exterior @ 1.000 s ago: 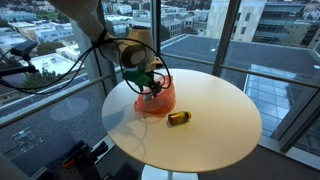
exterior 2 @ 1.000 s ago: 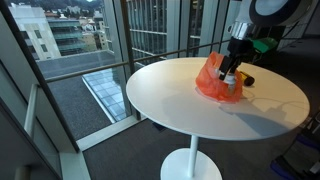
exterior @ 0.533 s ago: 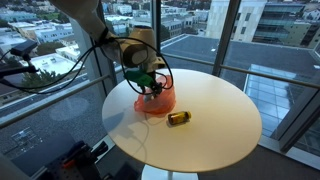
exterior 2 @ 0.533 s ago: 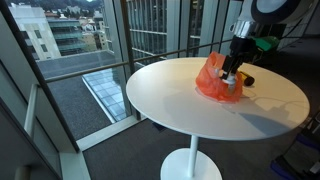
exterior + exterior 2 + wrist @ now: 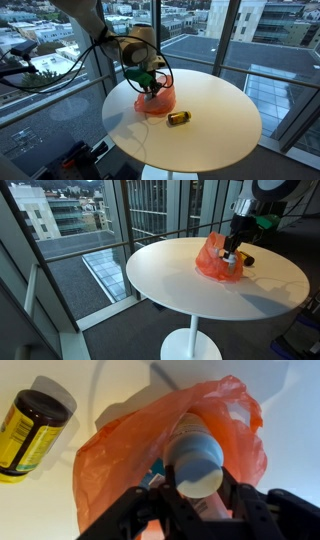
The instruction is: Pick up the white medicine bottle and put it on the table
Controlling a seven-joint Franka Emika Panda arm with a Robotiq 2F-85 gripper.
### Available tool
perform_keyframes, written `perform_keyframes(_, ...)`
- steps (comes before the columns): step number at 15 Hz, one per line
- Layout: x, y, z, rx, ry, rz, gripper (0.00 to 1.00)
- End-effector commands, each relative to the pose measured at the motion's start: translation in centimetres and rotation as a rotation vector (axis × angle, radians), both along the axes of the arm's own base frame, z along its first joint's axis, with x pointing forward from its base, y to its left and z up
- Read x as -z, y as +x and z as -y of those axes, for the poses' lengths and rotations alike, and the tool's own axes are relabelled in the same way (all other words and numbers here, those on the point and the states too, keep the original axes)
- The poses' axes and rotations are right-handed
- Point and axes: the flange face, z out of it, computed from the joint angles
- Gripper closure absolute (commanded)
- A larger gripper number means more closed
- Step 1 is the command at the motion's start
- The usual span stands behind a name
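In the wrist view the white medicine bottle stands cap-up inside a red-orange plastic bag, and my gripper is shut on it, a dark finger pressing each side. In both exterior views the gripper reaches down into the bag on the round cream-white table. The bottle itself shows between the gripper fingers in the bag in the second of those views.
An amber-brown bottle with a dark cap and yellow label lies on its side on the table beside the bag. The table's edge drops off all round, and tall windows stand close behind it.
The jaws have closed from open onto the white medicine bottle in the bag. The arm and the bag have hardly moved.
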Motion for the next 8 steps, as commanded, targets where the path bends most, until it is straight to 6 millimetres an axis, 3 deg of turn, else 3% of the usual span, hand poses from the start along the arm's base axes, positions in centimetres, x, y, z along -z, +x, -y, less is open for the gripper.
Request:
perform_keyframes(1, -1.7, -0.3, 0.2, -0.006, 0.002, 0.004, 0.81)
perform_keyframes(8, -6.8, -0.9, 0.0, -0.005, 0.013, 0.063, 0.81)
